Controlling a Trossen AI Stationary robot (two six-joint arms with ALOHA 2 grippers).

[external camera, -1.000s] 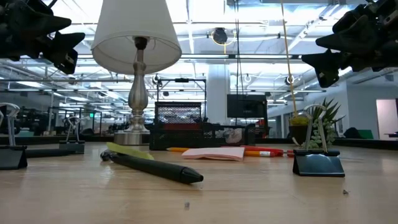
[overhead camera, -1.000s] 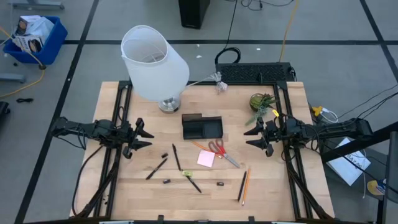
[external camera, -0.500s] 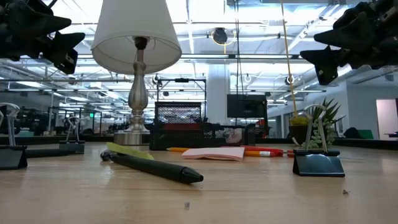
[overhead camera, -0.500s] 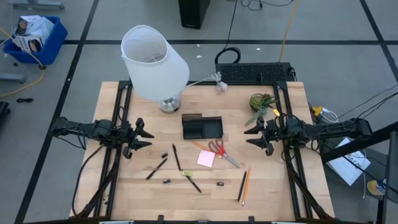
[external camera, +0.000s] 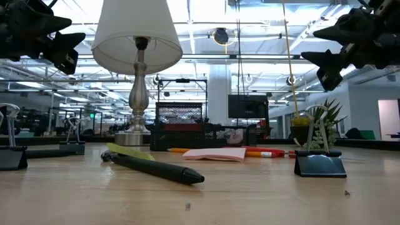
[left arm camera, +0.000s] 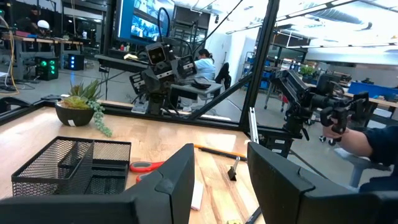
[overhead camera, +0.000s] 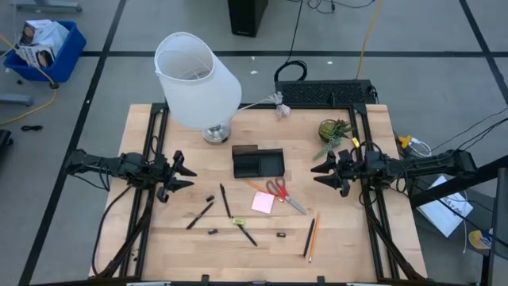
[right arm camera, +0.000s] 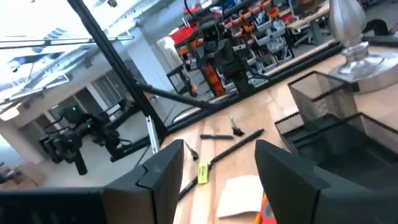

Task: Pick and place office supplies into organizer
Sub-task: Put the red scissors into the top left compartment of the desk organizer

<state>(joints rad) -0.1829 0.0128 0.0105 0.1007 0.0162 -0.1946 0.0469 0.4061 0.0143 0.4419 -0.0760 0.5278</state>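
Jaws on both your grippers stand part open, holding nothing. Left gripper (overhead camera: 176, 174) hovers at the table's (overhead camera: 341, 246) left edge; right gripper (overhead camera: 328, 171) at its right edge, both pointing inward. Between them: organizer (overhead camera: 258, 162), well apart from either; scissors (overhead camera: 279, 191) and sticky pad (overhead camera: 263, 202) nearer the right gripper; pens (overhead camera: 225, 201) and pencils (overhead camera: 310, 237) lower down.

1. The organizer (overhead camera: 258, 162) sits near the middle of the worktop (overhead camera: 159, 238), toward the far edge.
2. The scissors (overhead camera: 279, 191) and the pink sticky-note pad (overhead camera: 263, 202) lie just beside each other, nearer the front than the organizer.
3. The left gripper (overhead camera: 184, 174) hovers by the left edge, fingers spread.
4. The right gripper (overhead camera: 321, 175) hovers by the right edge, fingers spread.
5. A lamp (overhead camera: 197, 79) stands at the far left.
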